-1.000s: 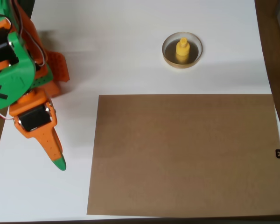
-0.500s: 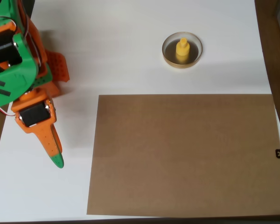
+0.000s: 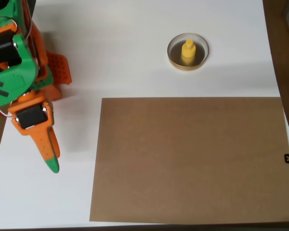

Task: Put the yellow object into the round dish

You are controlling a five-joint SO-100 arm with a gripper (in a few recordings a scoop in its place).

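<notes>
In the overhead view the orange-and-green arm sits at about nine o'clock, folded close to its base. The gripper (image 3: 51, 161) points toward six o'clock, green tip lowest; its jaws look partly open, though this angle leaves that uncertain.

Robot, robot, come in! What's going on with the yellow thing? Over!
Gripper partly open, holding nothing, far left of table. Yellow object upright inside round dish. Brown sheet lies flat beside them, blocking nothing.
</notes>
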